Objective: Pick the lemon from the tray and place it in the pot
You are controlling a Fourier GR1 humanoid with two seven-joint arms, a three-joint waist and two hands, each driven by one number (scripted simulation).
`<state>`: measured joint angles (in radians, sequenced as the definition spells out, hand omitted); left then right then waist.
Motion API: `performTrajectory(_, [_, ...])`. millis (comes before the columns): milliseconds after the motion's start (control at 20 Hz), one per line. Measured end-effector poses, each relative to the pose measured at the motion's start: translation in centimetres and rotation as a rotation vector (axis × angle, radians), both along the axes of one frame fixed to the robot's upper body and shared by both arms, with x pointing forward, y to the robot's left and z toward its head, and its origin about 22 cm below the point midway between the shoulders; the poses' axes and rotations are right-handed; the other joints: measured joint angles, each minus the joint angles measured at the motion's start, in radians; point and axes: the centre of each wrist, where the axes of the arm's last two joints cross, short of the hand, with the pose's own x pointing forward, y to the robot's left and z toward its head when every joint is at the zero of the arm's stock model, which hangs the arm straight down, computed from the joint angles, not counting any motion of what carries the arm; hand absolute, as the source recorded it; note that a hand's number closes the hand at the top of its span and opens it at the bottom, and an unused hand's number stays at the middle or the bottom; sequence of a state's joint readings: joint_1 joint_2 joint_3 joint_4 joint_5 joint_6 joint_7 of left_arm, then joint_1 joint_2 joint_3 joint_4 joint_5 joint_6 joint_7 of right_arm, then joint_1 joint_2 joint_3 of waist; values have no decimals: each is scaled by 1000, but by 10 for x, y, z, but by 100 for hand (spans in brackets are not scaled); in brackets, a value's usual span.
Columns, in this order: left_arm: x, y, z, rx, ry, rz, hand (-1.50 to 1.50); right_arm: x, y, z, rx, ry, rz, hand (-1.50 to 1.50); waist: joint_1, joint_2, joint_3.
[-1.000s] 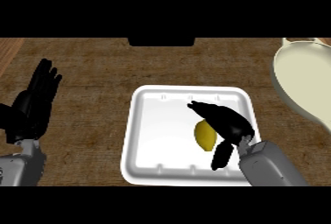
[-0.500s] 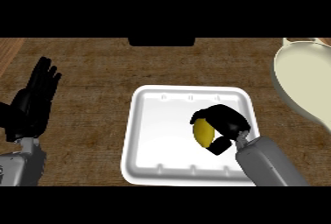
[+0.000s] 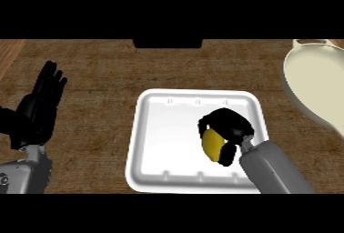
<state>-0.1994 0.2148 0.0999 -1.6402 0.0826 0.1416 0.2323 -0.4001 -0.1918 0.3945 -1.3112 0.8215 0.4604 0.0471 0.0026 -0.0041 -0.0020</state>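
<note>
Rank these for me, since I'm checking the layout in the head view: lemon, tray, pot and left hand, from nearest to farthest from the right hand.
1. lemon: inside the curled right hand.
2. tray: directly beneath that hand.
3. pot: up at the view's right edge.
4. left hand: open, resting at the far left.

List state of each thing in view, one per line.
lemon: in the tray, fingers curled round it
right hand: shut on lemon
left hand: open, resting at left
tray: flat on counter
pot: at right, nothing visible in it
</note>
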Motion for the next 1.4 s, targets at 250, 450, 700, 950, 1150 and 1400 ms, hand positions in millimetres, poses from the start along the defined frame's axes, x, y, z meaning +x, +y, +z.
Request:
performTrajectory(250, [0,3,3,1,-7,4,0,-18,6,3,2,-20,-77,150,-5,1,1])
performTrajectory(450, [-2,5,2,-1,-4,8,0,-37,12,17,3,-47,-207,150,-10,0,1])
performTrajectory(700, [-5,4,-3,-1,3,8,0,-59,16,46,70,-130,-327,150,-11,0,2])
performTrajectory(950, [-8,8,-4,-1,9,16,0,-67,3,92,232,-345,-510,150,-18,-2,2])
performTrajectory(1150, [-12,11,-4,5,6,20,0,-77,-14,127,321,-537,-643,150,-16,-3,2])
performTrajectory(1400, [-8,9,-4,-2,8,14,0,-84,-45,153,387,-694,-777,150,-12,1,2])
